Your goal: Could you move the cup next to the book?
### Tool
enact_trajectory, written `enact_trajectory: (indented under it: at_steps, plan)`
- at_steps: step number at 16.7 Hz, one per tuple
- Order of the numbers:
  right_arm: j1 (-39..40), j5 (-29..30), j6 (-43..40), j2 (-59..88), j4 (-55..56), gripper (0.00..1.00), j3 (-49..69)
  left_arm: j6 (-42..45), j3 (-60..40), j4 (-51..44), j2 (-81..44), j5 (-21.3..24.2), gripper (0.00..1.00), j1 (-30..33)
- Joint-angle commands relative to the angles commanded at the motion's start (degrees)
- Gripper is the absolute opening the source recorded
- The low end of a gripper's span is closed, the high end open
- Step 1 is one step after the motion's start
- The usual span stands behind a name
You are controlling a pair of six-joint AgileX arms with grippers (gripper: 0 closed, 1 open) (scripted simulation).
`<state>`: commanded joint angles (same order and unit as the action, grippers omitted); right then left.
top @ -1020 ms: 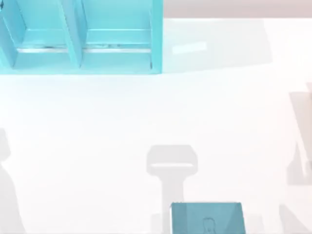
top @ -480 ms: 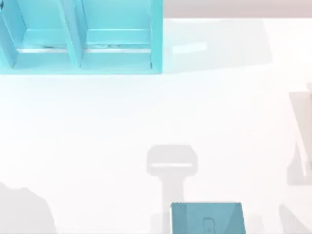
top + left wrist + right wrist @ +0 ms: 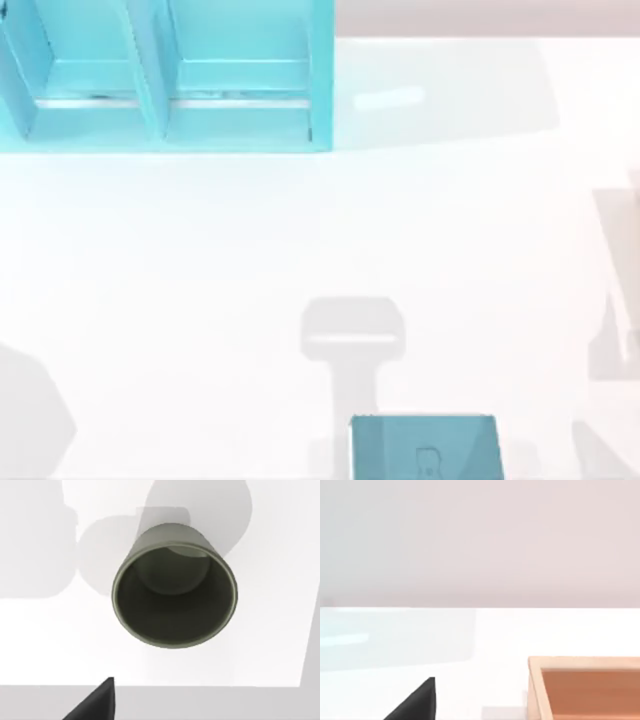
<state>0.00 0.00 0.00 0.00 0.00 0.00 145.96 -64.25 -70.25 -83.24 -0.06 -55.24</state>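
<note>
Top view: white desk (image 3: 300, 230), glossy, carrying pale grey shadows; wide bare stretch across its middle.
Shelf unit (image 3: 165, 75), light turquoise, with upright dividers, at far left corner of desk; no lettering legible.
Book (image 3: 425, 447), flat, teal-blue, at near edge of desk right of centre, cut by frame; faint outline emblem on cover, no readable title. Open room on every visible side of book.

Left wrist view: cup (image 3: 175, 587), round, grey-beige, plain, unmarked, upright on white surface near its edge, seen from above into dark interior. One dark fingertip (image 3: 97, 702) of left gripper beside cup, apart from it; cannot tell whether fingers apart or together.

Right wrist view: one dark fingertip (image 3: 417, 700) of right gripper over white desk; state of fingers cannot be told. Wooden tray (image 3: 585, 662), pale rim, orange-brown inside, near it. Pale pinkish wall (image 3: 480, 540) beyond far edge.
</note>
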Motion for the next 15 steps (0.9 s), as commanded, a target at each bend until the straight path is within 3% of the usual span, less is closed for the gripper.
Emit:
enact_trajectory:
  at_steps: [8,15]
  plan:
    - [0.0,0.0,0.0,0.0,0.0,1.0,0.0,0.42,0.94,0.86,-0.68,0.12,1.0,-0.02]
    - [0.0,0.0,0.0,0.0,0.0,1.0,0.0,0.71,12.34,18.03,-5.66,0.14,1.0,-0.32]
